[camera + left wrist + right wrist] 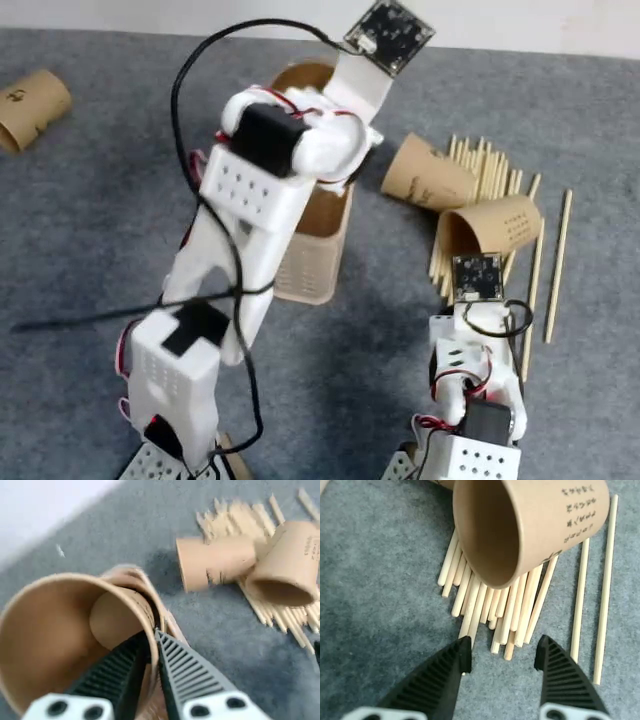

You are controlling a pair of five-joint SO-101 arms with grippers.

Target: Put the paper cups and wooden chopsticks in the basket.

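Note:
My left gripper (pixel 152 635) is shut on the rim of a brown paper cup (pixel 60 625), one finger inside it and one outside. In the high view this cup (pixel 300 76) sits at the far end of the beige basket (pixel 312 262), under the left arm. Two more paper cups (pixel 428 172) (pixel 495 226) lie on their sides on a heap of wooden chopsticks (pixel 490 165) to the right of the basket. My right gripper (pixel 502 652) is open just above the table, at the near ends of the chopsticks (pixel 495 610), with the mouth of the nearer cup (pixel 535 525) facing it.
Another paper cup (pixel 30 106) lies at the far left of the grey mat. Two loose chopsticks (pixel 580 595) (pixel 605 590) lie apart from the heap on its right side. A black cable (pixel 90 318) trails across the mat left of the left arm.

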